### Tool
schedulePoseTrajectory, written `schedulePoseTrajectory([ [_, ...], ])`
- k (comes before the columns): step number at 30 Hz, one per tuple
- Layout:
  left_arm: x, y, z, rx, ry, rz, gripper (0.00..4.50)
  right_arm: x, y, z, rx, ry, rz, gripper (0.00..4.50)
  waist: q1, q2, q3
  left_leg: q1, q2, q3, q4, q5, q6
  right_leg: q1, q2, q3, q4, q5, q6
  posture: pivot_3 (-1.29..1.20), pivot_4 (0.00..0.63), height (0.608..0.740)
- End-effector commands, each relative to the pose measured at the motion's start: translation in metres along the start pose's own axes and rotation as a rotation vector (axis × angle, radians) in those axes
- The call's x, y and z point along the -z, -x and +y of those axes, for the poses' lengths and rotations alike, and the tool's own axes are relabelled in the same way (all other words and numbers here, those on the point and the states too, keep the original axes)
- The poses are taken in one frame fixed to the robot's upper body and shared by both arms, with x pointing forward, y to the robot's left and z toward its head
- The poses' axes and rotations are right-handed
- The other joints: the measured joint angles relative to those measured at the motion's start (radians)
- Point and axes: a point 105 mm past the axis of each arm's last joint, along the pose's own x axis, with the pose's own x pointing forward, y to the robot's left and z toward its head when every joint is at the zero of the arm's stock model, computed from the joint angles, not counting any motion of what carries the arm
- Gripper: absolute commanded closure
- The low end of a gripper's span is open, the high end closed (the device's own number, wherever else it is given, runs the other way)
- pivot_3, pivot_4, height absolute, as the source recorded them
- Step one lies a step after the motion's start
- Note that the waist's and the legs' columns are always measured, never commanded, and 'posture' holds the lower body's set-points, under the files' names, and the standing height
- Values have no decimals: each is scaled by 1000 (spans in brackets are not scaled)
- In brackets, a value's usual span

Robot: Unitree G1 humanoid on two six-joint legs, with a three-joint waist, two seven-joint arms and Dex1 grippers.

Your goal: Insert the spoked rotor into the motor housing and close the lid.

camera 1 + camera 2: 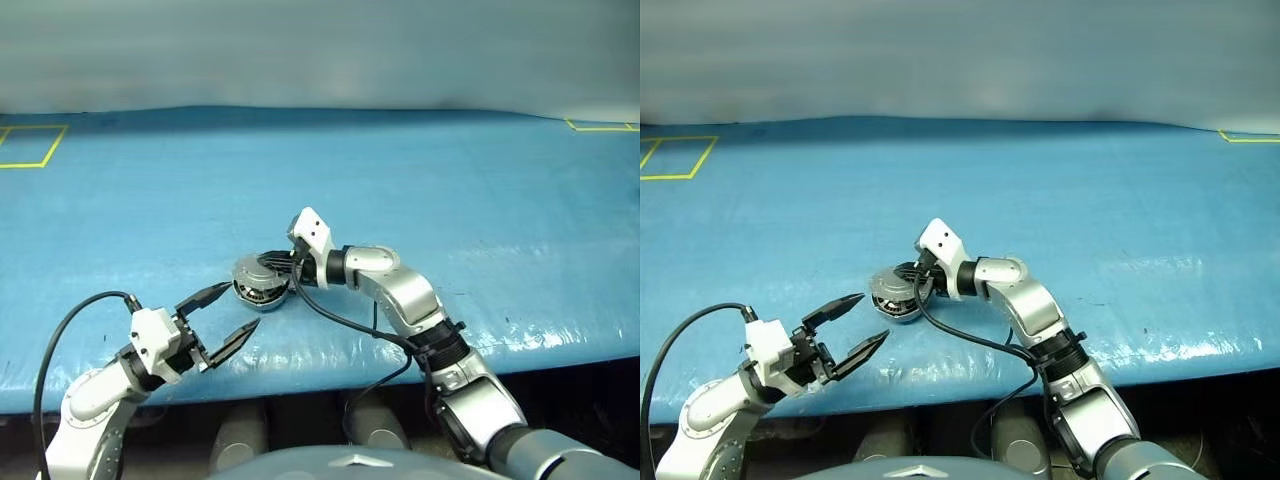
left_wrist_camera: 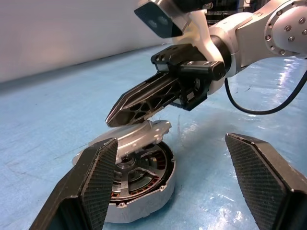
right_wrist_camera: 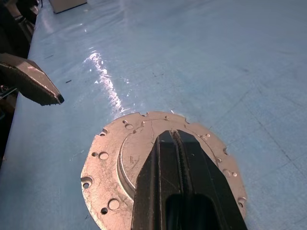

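The motor housing (image 2: pixel 144 201) lies on the blue table near its front edge, copper windings showing inside. Within it I see the silver spokes of the spoked rotor (image 2: pixel 135 176). The lid (image 3: pixel 112 158), a grey disc with small holes, is tilted over the housing, half lowered, leaving a gap on the side toward my left gripper. My right gripper (image 3: pixel 173 136) is shut, and its fingertips rest on the lid's outer face. My left gripper (image 1: pixel 242 305) hovers open just in front and to the left of the housing, holding nothing.
The blue table (image 1: pixel 450 180) stretches wide behind and to both sides. Yellow tape squares mark its far left corner (image 1: pixel 30 147) and far right corner (image 1: pixel 600 126). The front edge runs just below the grippers. A black cable (image 1: pixel 340 320) hangs from my right arm.
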Motion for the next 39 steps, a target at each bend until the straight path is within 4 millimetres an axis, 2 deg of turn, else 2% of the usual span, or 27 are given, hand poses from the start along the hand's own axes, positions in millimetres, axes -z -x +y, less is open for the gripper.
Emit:
schedulePoseTrajectory([
  [1, -9, 1, 4, -4, -37, -16, 601, 2, -4, 3, -4, -16, -5, 4465, 0, 0, 0, 0, 0, 0, 0, 0, 0, 0, 0, 0, 0, 0, 0, 0, 150, 740],
  [9, -1, -3, 16, -63, -77, 18, 601, 34, -11, 2, 22, -85, 60, 4465, -1, 0, -1, 2, 0, 0, 0, 0, 0, 1, 0, 0, 0, 0, 0, 0, 150, 740],
  [17, 8, -8, 25, -93, -81, 53, 601, 10, -3, 6, -7, -4, -55, 4465, 0, -1, -1, 2, 0, 0, 0, 0, 0, 2, 0, 0, 0, 0, 0, 0, 150, 740],
  [24, 19, -7, 26, -94, -58, 83, 601, 5, -1, 14, -2, 72, -71, 2287, 0, -1, -1, 1, 0, 0, 0, 0, 0, 1, 0, 0, 0, 0, 0, 0, 150, 740],
  [30, 22, -8, 23, -98, 2, 43, 601, 11, -3, 12, 26, 112, -37, 226, 1, -1, -1, 1, 0, 0, 0, 0, 0, 1, 0, 0, 0, 0, 0, 0, 150, 740],
  [31, 22, -9, 23, -98, 9, 33, 601, 12, -4, 12, 30, 120, -33, 26, 1, -1, -1, 1, 0, 0, 0, 0, 0, 1, 0, 0, 0, 0, 0, 0, 150, 740],
  [39, 31, -5, 20, -111, 44, 27, 601, 14, -7, 17, 10, 124, -30, 26, 1, -1, -1, 1, 0, 0, 0, 0, 0, 1, 0, 0, 0, 0, 0, 0, 150, 740],
])
